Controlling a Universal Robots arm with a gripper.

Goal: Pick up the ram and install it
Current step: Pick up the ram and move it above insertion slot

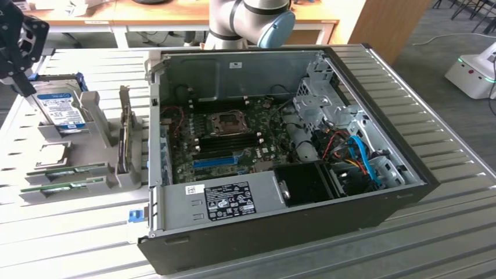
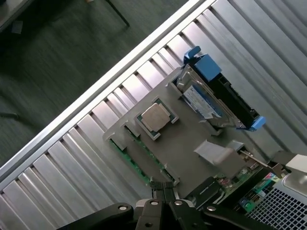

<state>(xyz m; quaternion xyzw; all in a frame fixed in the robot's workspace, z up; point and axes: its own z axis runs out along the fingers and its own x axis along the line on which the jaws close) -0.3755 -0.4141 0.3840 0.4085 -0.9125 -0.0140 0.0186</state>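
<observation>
Gripper [image 2: 163,186] fingers pressed together with nothing between them, hanging over a grey holder [image 2: 192,143] on a slatted metal table [image 1: 434,232]; ram [image 2: 125,157] sits in the holder as two green sticks on edge in side-by-side slots, close to the fingertips; next along the holder, a square processor chip [image 2: 156,117], then a hard drive [image 2: 204,98] in a blue-tabbed carrier; an expansion card [image 1: 124,131] stands upright between the ram and the open computer case [image 1: 256,244], which lies at the exterior view's right; inside the case, long black memory slots [image 1: 232,139] flank the processor socket [image 1: 230,121], near a blue slot [image 1: 213,161] and tangled cables [image 1: 356,154].
</observation>
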